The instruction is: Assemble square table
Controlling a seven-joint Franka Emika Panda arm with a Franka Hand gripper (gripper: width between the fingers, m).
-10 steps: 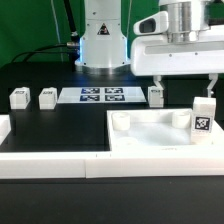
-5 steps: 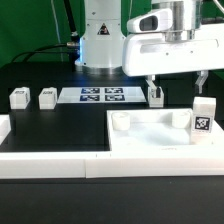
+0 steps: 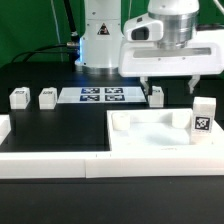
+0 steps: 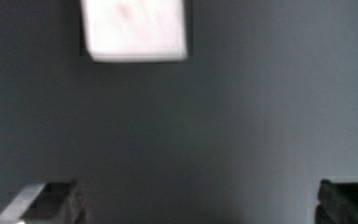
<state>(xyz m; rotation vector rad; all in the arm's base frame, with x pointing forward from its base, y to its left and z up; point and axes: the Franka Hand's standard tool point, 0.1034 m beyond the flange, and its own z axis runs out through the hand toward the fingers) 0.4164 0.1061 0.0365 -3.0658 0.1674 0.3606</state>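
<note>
The gripper (image 3: 170, 90) hangs released, its two dark fingers spread wide on nothing, just behind the far rim of the square panel (image 3: 150, 140), a smooth white plastic slab with a raised rim lying on the matt black table (image 3: 60, 125). One blocky white leg peg (image 3: 157, 95) stands just behind that rim beside one finger, and a tagged peg (image 3: 203, 116) stands upright at the panel's near right corner. The wrist view shows a blurred white rectangular block (image 4: 135, 28) on the dark surface.

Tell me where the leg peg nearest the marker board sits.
In the exterior view, that leg peg stands on the black table just off the marker board's right end, beyond the far rim of the square panel, near the open tool.
</note>
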